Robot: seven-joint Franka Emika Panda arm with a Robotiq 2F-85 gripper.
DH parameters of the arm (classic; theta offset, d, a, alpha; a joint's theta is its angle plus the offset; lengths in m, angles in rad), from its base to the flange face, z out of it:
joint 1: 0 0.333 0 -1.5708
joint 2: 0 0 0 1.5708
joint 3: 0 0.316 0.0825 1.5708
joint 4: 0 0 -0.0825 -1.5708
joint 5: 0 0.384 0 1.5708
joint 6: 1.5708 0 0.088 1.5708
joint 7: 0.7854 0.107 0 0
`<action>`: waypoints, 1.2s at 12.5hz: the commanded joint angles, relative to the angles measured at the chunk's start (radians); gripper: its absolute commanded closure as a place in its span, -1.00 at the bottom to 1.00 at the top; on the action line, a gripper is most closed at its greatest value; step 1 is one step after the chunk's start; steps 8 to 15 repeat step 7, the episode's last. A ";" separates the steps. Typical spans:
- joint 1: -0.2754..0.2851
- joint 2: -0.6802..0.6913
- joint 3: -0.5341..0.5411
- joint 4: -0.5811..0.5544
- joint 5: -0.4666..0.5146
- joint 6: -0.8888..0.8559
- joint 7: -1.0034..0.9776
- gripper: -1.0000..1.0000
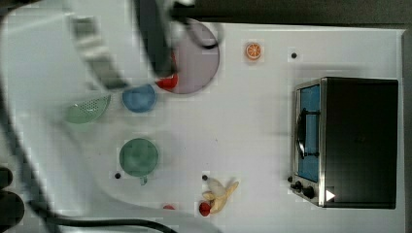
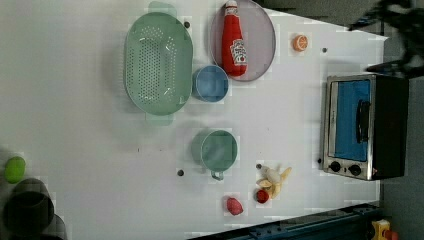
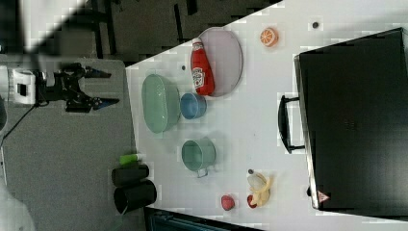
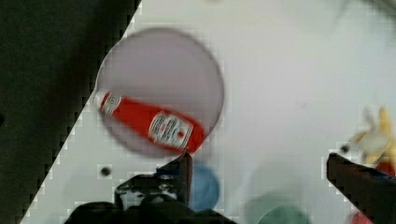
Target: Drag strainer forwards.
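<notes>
Strainer (image 2: 158,62) is the thing you want: pale mint-green oval colander, dotted with holes, with a small tab handle at each end. In the left view it sits high on the white table (image 2: 75,100), its long axis running up and down the picture, one tab near the top edge and the other pointing at the darker green cup (image 2: 215,150). A blue bowl (image 2: 210,83) touches, or nearly touches, its side on the left view's right.

Your gripper (image 4: 257,170) is spread wide with nothing between the fingers (image 4: 184,175). In the wrist view it hangs above the table looking down on the lilac plate (image 4: 161,88) and the ketchup bottle (image 4: 152,123), with the blue bowl just past one fingertip. So you're off target: from the top view I'd judge the strainer lies beyond the blue bowl from the plate, toward the top view's left, and you have to travel that way and come down on its rim or a tab. There's only the one arm, so no choice of hand.

Writing: the bottle has a white label with a dark keystone-shaped patch, Heinz-looking, but I can't read the letters. The toaster oven (image 2: 362,127) carries a small red triangle sticker, nothing legible
</notes>
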 commanded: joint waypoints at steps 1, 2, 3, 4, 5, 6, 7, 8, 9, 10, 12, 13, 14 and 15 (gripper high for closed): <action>-0.134 -0.032 -0.010 -0.103 0.006 -0.024 -0.284 -1.00; -0.164 -0.063 -0.010 -0.136 0.008 -0.024 -0.313 -1.00; -0.191 -0.093 -0.010 -0.176 0.014 -0.022 -0.338 -1.00; -0.217 -0.124 -0.009 -0.218 0.031 -0.016 -0.360 -1.00; -0.238 -0.154 -0.009 -0.253 0.059 -0.009 -0.377 -1.00; -0.255 -0.181 -0.010 -0.280 0.098 -0.003 -0.383 -1.00; -0.269 -0.208 -0.010 -0.306 0.134 -0.001 -0.383 -1.00; -0.269 -0.208 -0.010 -0.306 0.134 -0.001 -0.383 -1.00; -0.269 -0.208 -0.010 -0.306 0.134 -0.001 -0.383 -1.00; -0.269 -0.208 -0.010 -0.306 0.134 -0.001 -0.383 -1.00; -0.269 -0.208 -0.010 -0.306 0.134 -0.001 -0.383 -1.00; -0.269 -0.208 -0.010 -0.306 0.134 -0.001 -0.383 -1.00; -0.269 -0.208 -0.010 -0.306 0.134 -0.001 -0.383 -1.00; -0.269 -0.208 -0.010 -0.306 0.134 -0.001 -0.383 -1.00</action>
